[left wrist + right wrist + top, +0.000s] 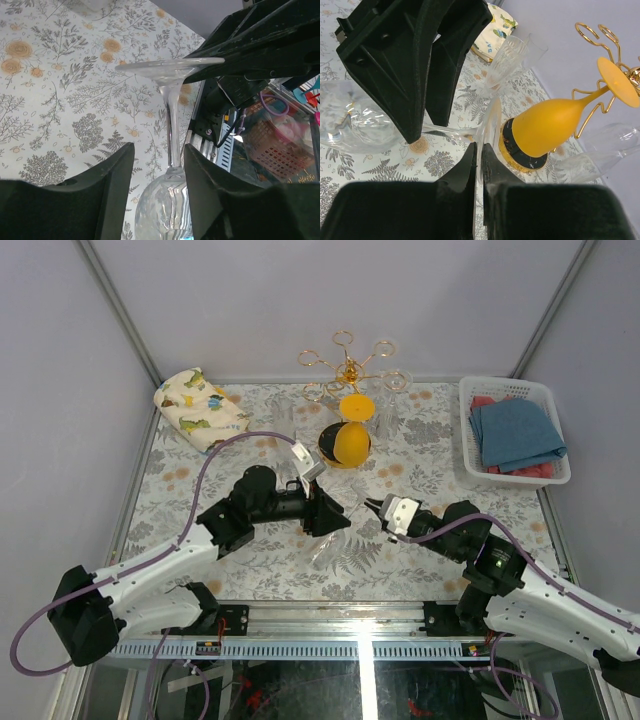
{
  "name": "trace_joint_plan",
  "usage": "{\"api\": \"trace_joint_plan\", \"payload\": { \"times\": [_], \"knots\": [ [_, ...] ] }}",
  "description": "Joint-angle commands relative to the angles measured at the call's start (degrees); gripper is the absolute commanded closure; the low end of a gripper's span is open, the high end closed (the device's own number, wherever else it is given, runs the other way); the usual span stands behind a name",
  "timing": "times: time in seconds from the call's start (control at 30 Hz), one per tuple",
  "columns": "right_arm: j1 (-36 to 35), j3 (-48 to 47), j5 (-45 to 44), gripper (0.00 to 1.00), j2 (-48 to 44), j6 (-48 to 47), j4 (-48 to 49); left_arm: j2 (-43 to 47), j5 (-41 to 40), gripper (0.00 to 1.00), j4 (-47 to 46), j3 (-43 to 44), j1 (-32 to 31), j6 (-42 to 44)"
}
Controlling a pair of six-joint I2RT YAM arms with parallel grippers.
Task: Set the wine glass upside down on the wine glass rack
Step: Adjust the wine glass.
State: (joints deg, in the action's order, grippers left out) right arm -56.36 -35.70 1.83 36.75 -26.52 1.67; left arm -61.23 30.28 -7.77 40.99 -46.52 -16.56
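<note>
A clear wine glass [172, 120] hangs level between my two grippers above the table. My right gripper [479, 150] is shut on the rim of its foot [491, 120]. My left gripper [159, 160] is open, its fingers [415, 75] either side of the stem just above the bowl [350, 125], with a gap on one side. In the top view the left gripper [335, 512] and right gripper [372, 506] face each other mid-table. The gold wine glass rack [345, 365] stands at the back, its black base [520, 152] behind the foot. A yellow glass [352, 443] hangs upside down on it.
A white basket [465, 430] with blue and red cloths sits at the back right. A dinosaur-print cloth [200, 405] lies at the back left. Clear glasses [512, 55] stand or hang around the rack. The table has a floral cover.
</note>
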Motion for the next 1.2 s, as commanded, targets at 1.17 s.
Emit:
{"api": "trace_joint_plan", "payload": {
  "times": [1.17],
  "knots": [
    [0.04, 3.12, -5.16, 0.68, -4.58, 8.08, 6.23, -0.11, -9.58, 1.00, 3.15, 1.86, 0.87, 2.64]
  ]
}}
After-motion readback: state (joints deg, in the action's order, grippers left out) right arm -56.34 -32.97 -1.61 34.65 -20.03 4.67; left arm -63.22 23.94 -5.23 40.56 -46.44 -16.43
